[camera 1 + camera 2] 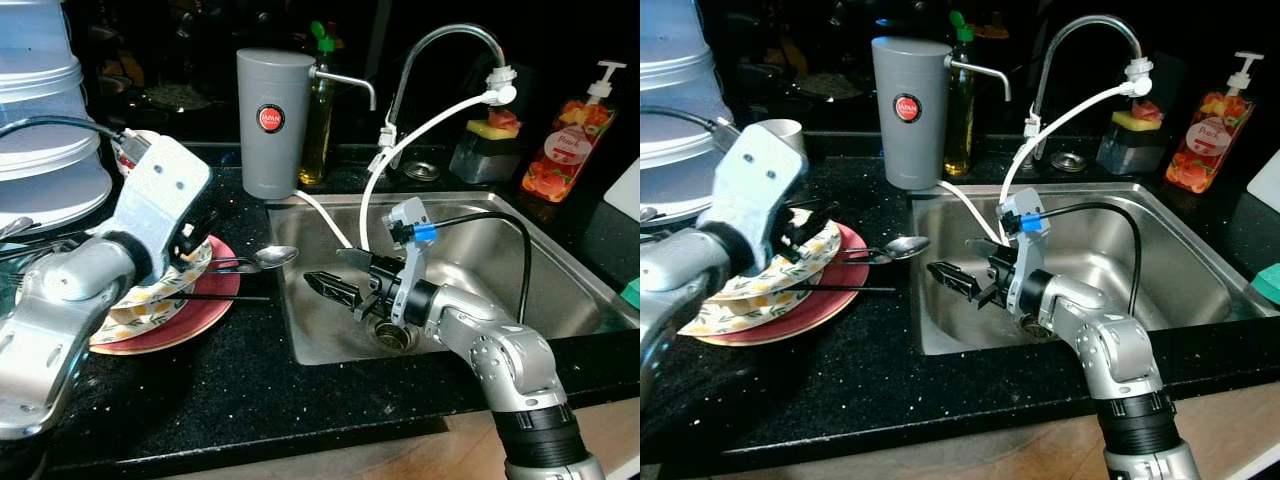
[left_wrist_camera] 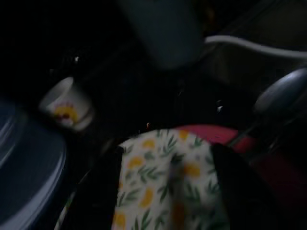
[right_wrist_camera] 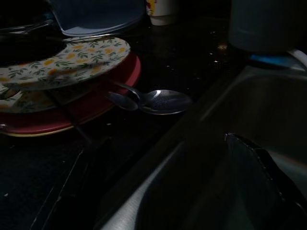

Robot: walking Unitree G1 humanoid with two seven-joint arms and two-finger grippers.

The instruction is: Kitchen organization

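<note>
My left claw (image 1: 190, 240) had its fingers spread above the floral plate (image 2: 163, 182) stacked on the red plate (image 1: 200, 315) on the desk (image 1: 250, 380). My right claw (image 1: 345, 275) hung open and empty over the sink (image 1: 560, 270). Spoons (image 1: 270, 258) lay unsorted; most work seemingly remained.

Two silver, jointed arms with rounded metal housings; black ribbed collar on right forearm. Left wrist block (image 1: 160, 195) pale grey, flat, with small screw holes, black cable entering. Right gripper (image 1: 345, 275): long black fingers, blue clip at its black cable.
</note>
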